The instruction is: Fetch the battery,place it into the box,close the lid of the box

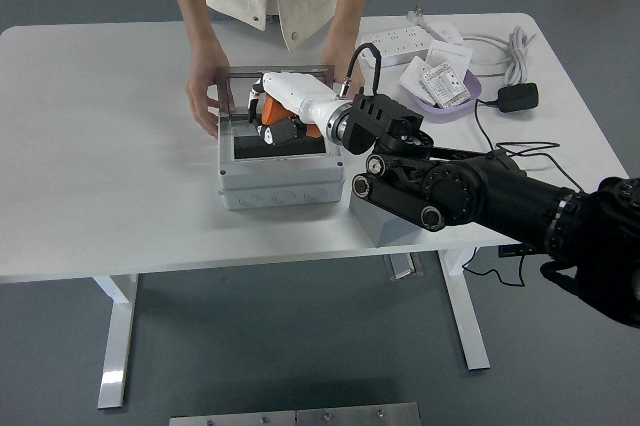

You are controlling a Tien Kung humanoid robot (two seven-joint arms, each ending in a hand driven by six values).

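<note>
— Grey box (275,186) on the worktop (110,146), right hand (280,121) inside its open top!
— Battery? Fingers? Can't tell, both hidden in there; a person's hands steady the far side.

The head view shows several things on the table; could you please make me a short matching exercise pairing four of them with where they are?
Things:
1. right hand
2. person's hand
3. purple tray
4. black adapter

Places:
A. far right, on a cable
B. over the open grey box
C. on the box's left far corner
D. beside the white power strip

Pairs: 1-B, 2-C, 3-D, 4-A
</note>
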